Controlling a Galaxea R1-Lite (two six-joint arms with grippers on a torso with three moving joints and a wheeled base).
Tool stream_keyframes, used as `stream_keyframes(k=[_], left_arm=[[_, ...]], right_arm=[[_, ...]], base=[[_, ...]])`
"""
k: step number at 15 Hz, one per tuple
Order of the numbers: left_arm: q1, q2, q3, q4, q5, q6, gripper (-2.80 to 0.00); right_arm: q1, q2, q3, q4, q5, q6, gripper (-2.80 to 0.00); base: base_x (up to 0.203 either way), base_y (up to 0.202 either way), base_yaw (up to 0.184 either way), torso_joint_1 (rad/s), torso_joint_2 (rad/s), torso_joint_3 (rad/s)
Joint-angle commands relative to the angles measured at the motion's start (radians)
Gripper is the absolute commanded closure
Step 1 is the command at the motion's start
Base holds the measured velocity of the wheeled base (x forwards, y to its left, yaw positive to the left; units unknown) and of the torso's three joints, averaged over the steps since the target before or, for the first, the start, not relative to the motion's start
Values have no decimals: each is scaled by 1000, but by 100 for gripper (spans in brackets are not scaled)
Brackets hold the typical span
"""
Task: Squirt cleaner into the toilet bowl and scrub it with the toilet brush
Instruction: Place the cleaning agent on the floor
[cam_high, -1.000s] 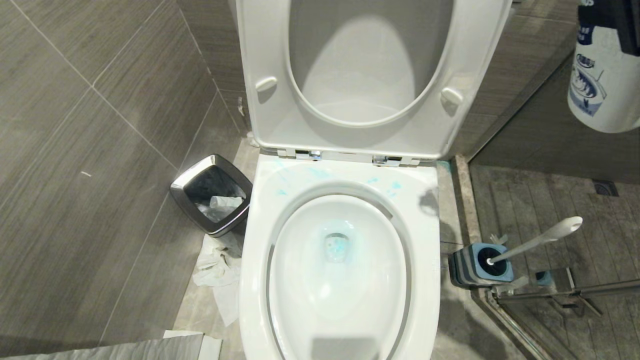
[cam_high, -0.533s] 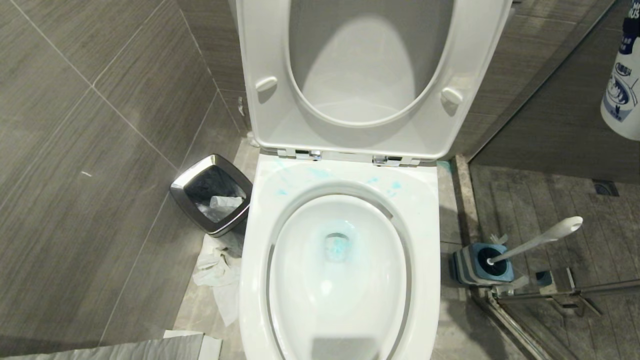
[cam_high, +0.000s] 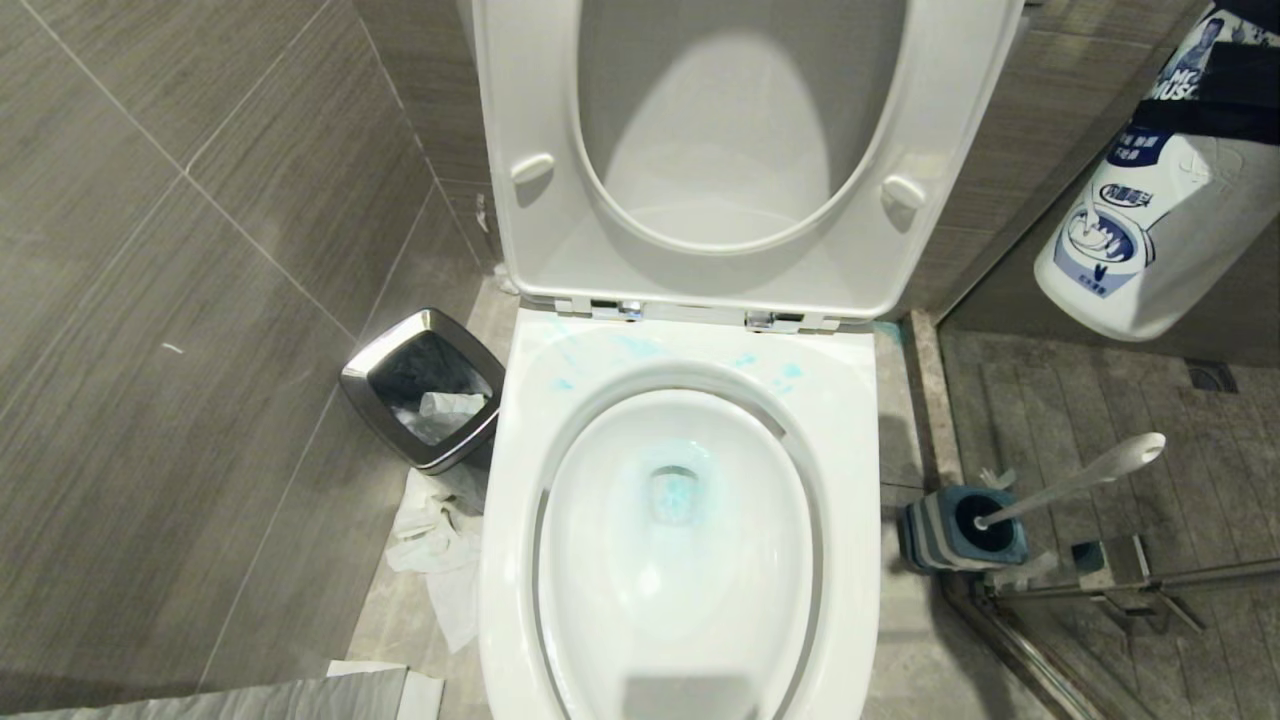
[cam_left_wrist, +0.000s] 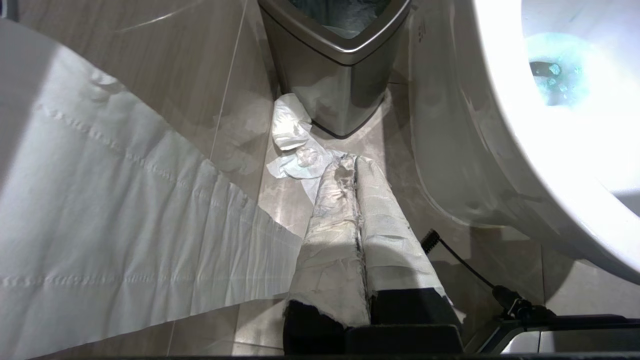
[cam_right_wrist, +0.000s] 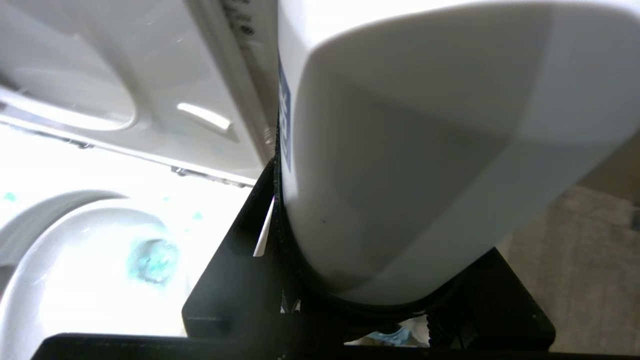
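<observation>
White ceramic, toilet bowl (cam_high: 680, 560): glossy, oval basin with a broad squared rim; seat and lid (cam_high: 730, 150) raised upright against the wall.
Bowl contents: turquoise-blue liquid pooled at the drain; blue flecks on the rear rim below the hinges.
Cleaner (cam_high: 1150, 200): pale bottle with a dark blue label and printed graphics, held in the air at the head view's upper right, tilted, base toward the camera, well right of the seat; cap not visible.
Right gripper (cam_right_wrist: 370, 305): black jaws partly spread and clamped around the bottle's body.
Left gripper (cam_left_wrist: 356, 170): fingers wrapped in white tape, pressed together with nothing between them, low beside the bowl's left flank, pointing toward the bin.
Toilet brush (cam_high: 1070, 480): slim whitish-grey handle with a rounded end, leaning in its blue-and-grey striped holder (cam_high: 955, 530) on the floor right of the bowl.
Bin (cam_high: 425, 385): chrome-rimmed, black inside, left of the bowl; crumpled tissue (cam_high: 435, 540) on the floor just in front.
</observation>
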Motion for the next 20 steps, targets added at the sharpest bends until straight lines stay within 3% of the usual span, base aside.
stream_keyframes(k=[1,3,8,12,18,20], left_arm=[[1,1,2,0,0,0,0],[0,1,2,0,0,0,0],[1,1,2,0,0,0,0],[1,1,2,0,0,0,0],[0,1,2,0,0,0,0],[1,1,2,0,0,0,0]], right_arm=[[-62,-24,42,-5,56,9,0],[-99,-13,104,-96,59,14,0],[-151,46,441,-694,62,19,0],[-155,149,526,-802,134,-17,0],[-145,417,598,-1247,129,-60,0],[-142,488,603,-1317,115,-65,0]], base=[[0,0,0,0,0,0],[0,0,0,0,0,0],[0,0,0,0,0,0],[0,0,0,0,0,0],[0,0,0,0,0,0],[0,0,0,0,0,0]])
